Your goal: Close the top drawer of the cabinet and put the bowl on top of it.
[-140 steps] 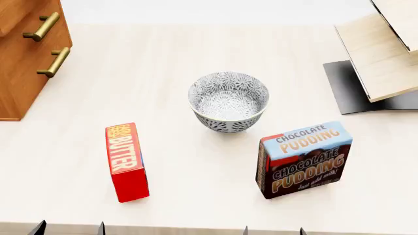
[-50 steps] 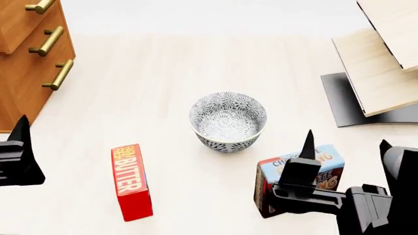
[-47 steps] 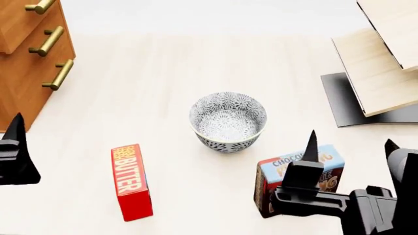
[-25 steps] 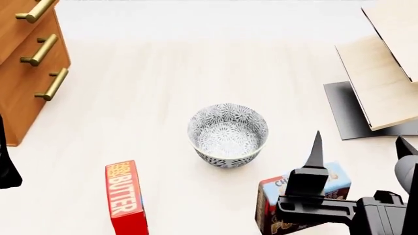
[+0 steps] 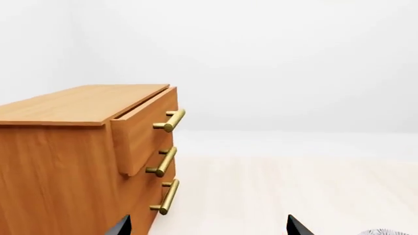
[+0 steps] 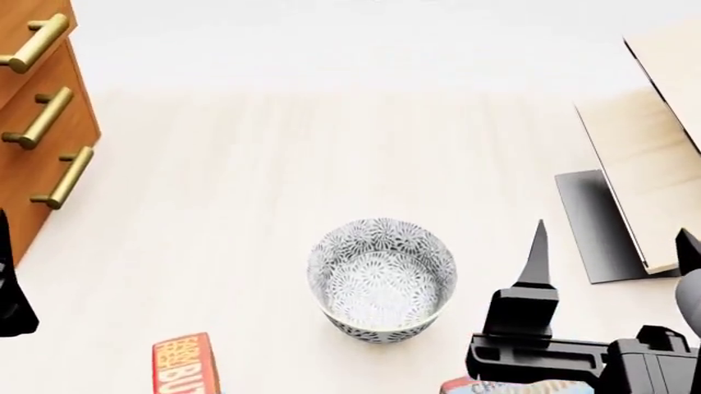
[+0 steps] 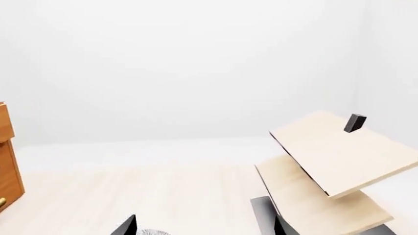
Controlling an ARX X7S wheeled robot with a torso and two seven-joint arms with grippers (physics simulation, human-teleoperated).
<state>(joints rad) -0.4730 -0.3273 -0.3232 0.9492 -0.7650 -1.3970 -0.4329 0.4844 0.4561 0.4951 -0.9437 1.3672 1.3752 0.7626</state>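
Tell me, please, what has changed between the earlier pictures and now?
Both arms rose into the head view: the right gripper sits beside the bowl, the left gripper at the edge. The view tilted up, so everything slid down the picture. Nothing was grasped; the top drawer still stands open, and the bowl and boxes are unmoved.

Butter box (image 6: 183, 364), pale rack (image 6: 646, 172), table (image 6: 274, 164).

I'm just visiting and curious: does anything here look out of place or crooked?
Yes. On the cabinet, the top drawer sticks out past the two drawer fronts below it, so it is partly open. The bowl stands upright on the table and looks undamaged. Nothing is spilled.
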